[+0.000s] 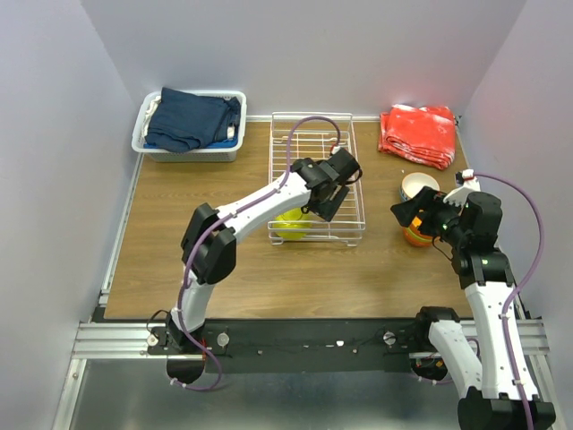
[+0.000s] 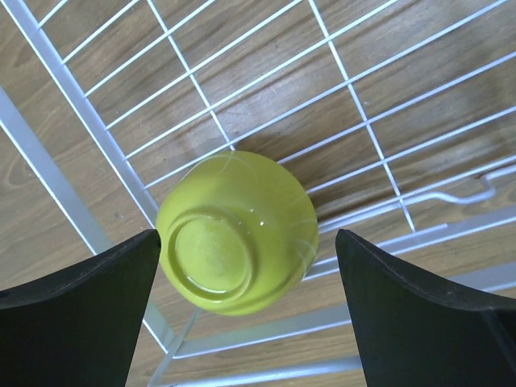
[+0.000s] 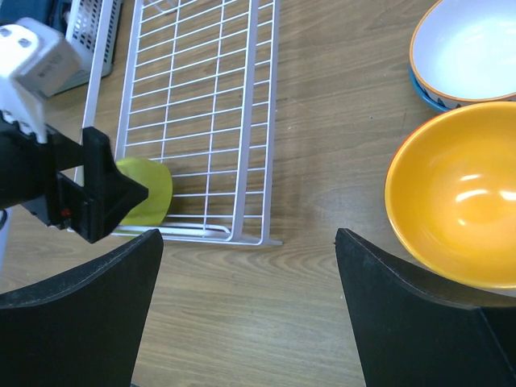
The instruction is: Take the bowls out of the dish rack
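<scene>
Yellow-green glossy round bowl point(image 2: 238, 234) lies inverted, foot ring up, tilted in the 7 o'clock corner of the white wire-grid dish rack point(image 1: 313, 157). No chips are visible. Left claw point(image 1: 320, 204) hangs over it with jaws apart, one on either side and nothing clamped. Right claw point(image 3: 246, 234) is likewise apart and empty, with an orange glossy bowl point(image 3: 459, 193) at its 3 o'clock on the wooden surface point(image 3: 242, 322). Risk, as judged: closing on the slick dome may squirt the bowl out, or a finger may snag wire and drag the rack.
</scene>
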{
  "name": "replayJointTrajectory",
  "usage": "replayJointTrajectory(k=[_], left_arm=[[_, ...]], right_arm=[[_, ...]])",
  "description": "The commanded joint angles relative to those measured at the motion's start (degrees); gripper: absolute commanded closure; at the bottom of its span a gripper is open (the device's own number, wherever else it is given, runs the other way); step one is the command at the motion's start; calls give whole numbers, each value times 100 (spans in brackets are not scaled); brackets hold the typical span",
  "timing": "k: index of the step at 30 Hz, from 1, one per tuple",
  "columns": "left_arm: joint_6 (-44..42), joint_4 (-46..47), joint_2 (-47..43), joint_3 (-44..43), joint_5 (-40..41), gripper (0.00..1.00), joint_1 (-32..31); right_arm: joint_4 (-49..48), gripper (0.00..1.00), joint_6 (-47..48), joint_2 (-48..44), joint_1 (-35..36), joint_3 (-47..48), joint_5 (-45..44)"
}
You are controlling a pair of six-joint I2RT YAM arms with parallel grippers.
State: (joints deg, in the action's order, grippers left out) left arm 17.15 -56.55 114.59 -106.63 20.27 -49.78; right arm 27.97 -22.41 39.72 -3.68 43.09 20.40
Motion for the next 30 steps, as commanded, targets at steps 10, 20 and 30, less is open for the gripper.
replayJointTrajectory(k=[10, 20, 30], left_arm=[[-45, -1024, 1127, -948, 864, 1, -278], [8, -357, 261, -675, 1005, 1, -278], [-63, 1216, -2316, 747, 733, 1, 20]], right_arm=[[-72, 4, 44, -44, 105, -55, -19], [-239, 4, -35, 465, 105, 76, 806], [-810, 4, -799, 1757, 358, 823, 1783]])
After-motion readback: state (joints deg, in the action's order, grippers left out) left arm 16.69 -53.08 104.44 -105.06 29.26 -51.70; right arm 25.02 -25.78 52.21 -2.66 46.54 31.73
